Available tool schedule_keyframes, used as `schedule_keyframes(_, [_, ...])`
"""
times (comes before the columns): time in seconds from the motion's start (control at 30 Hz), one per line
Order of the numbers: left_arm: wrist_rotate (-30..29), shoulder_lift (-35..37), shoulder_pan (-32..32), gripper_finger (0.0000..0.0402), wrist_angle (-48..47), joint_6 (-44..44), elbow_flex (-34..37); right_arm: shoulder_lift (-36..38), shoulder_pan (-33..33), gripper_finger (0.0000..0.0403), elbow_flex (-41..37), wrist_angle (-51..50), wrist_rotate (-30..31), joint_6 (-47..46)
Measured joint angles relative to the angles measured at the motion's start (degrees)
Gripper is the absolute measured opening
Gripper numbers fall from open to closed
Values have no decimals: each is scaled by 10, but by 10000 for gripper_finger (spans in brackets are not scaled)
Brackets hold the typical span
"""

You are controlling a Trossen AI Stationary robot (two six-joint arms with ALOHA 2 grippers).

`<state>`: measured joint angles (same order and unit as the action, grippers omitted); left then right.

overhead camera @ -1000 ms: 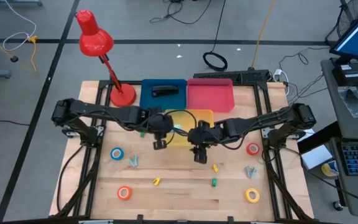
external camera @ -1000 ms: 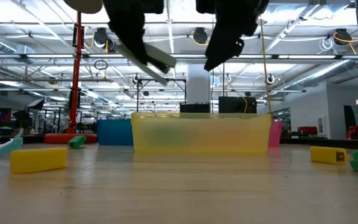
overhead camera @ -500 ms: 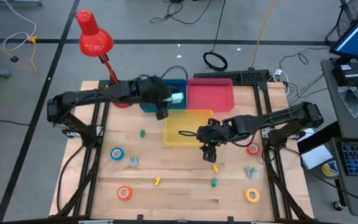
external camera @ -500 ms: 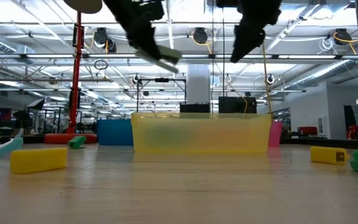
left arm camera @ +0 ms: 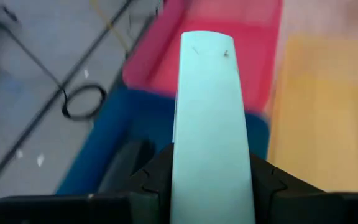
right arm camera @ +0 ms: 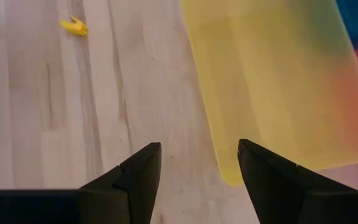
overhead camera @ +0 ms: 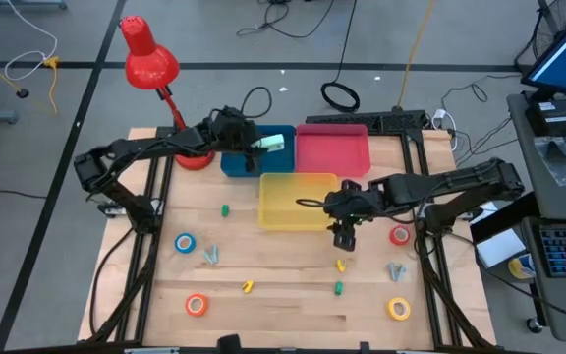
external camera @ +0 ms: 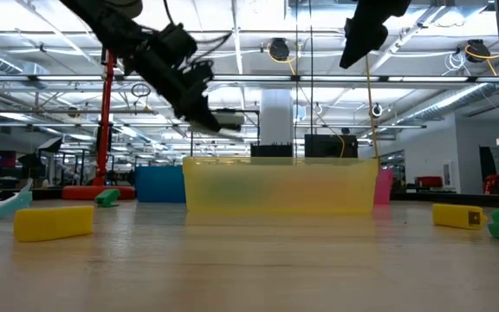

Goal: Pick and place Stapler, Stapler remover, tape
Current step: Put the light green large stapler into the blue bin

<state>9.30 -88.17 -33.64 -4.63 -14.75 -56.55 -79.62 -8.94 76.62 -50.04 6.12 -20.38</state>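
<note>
Nearest the desk's (overhead camera: 293, 305) front edge lie the orange tape roll (overhead camera: 197, 305) on the left and the yellow tape roll (overhead camera: 398, 308) on the right, with a small yellow stapler (overhead camera: 248, 286) and a green stapler (overhead camera: 339, 288) between them. A little farther in are the blue tape roll (overhead camera: 184, 242) with a grey claw-shaped staple remover (overhead camera: 211, 256) just beside it, another yellow stapler (overhead camera: 341, 265), a second grey staple remover (overhead camera: 395, 269) and the red tape roll (overhead camera: 399, 235). The right pincer (overhead camera: 344, 234) hangs above the bare wood just beside the yellow bin's (overhead camera: 298, 200) near right corner, its fingers (right arm camera: 138, 177) apart and holding nothing. A small green stapler (overhead camera: 225, 209) lies left of that bin. Beyond the yellow bin stand the blue bin (overhead camera: 234, 162) and the pink bin (overhead camera: 332, 152), side by side. The left pincer (overhead camera: 255, 146) hovers over the blue bin, clamped on a pale mint stapler (left arm camera: 210, 124) that juts forward between its fingers. A red desk lamp (overhead camera: 155, 74) stands at the far left corner.
</note>
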Motion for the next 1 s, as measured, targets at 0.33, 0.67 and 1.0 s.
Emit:
schedule_keyframes(0.33, [17, -100, -9, 120, 72, -47, 12, 30, 24, 204, 0, 4, 0, -15])
schedule_keyframes(0.67, [17, -170, -31, 120, 104, -75, 8, 31, 25, 205, 0, 5, 1, -28])
schedule_keyframes(1.0, [-19, -196, -35, 142, 124, -109, 6, 31, 26, 207, 0, 5, 1, -40])
